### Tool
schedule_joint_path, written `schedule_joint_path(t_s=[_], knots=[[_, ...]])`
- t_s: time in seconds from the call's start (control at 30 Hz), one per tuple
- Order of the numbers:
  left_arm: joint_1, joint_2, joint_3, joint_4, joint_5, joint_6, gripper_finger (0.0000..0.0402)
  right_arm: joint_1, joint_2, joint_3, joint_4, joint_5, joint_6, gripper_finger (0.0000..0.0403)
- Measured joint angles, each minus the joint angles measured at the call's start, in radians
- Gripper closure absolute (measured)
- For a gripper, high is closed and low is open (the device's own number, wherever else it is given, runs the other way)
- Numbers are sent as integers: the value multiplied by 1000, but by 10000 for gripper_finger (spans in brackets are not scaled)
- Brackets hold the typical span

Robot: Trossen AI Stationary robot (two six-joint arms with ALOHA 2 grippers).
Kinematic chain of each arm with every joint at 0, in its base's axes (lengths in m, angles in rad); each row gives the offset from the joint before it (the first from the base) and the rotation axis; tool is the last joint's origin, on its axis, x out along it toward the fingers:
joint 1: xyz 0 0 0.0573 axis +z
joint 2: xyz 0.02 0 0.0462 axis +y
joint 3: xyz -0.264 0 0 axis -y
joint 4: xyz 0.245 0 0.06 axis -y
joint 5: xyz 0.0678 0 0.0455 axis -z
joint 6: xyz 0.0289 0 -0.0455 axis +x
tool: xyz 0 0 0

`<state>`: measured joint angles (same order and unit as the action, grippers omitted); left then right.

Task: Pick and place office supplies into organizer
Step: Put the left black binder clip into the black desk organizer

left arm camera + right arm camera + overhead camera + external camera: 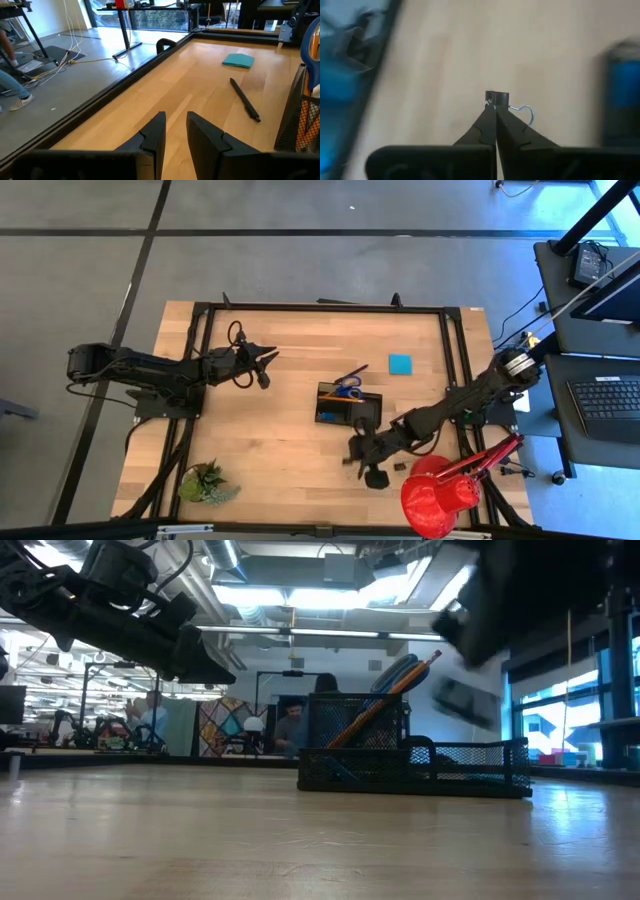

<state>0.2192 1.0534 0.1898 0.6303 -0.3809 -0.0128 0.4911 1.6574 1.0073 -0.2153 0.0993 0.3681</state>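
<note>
a: right hand (496, 107) pinched shut on a clip (497, 97), just in front of the organizer (350, 406).
b: thin grip; a swing could drop it. left hand (174, 131) waits part open, empty.

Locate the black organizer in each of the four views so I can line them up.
High view: organizer at table centre, right of middle.
Low view: mesh organizer on the table, right of centre, pencils sticking up.
Left wrist view: only its mesh wall at the right edge.
Right wrist view: cannot tell; blurred.
Shared landmark: orange pencils.
</note>
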Motion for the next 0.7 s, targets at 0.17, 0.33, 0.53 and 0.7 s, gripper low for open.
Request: schedule_joint_path(t_s=[0.17, 0.33, 0.53, 0.7], knots=[[0, 0, 0, -2, 0, 0, 329, 0, -49, 0, -14, 307, -118, 400], [0, 0, 0, -6, 0, 0, 329, -25, -30, 0, -13, 405, -169, 400], [0, 0, 0, -6, 0, 0, 329, -66, 45, 0, -16, 517, -177, 400], [0, 0, 0, -6, 0, 0, 329, -88, 90, 0, -12, 535, -186, 400]])
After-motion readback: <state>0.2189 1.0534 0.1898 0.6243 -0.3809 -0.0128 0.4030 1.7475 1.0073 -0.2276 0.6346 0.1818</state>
